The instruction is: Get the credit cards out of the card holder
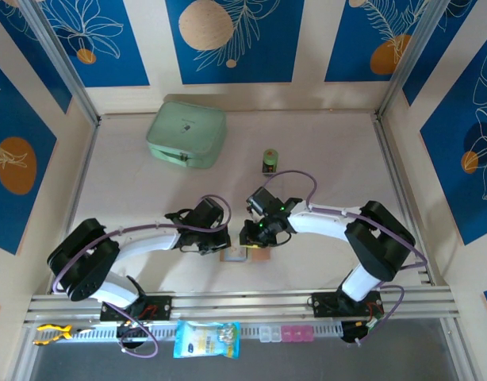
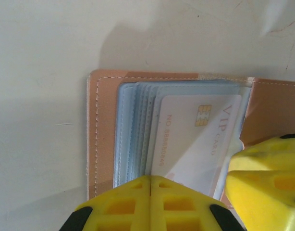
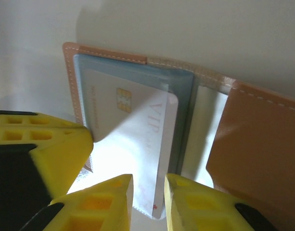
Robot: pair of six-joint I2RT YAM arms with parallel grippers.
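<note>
One credit card (image 3: 138, 139) points its long axis at the right gripper (image 3: 149, 202).

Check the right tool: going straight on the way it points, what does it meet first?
The white VIP card: its near corner sits between the fingers of the right tool, sticking out of the card holder. Past it, likely the holder's sleeves; depth is unclear.

One card holder (image 2: 102, 134), one card (image 2: 195, 139), one case (image 1: 186, 135).
</note>
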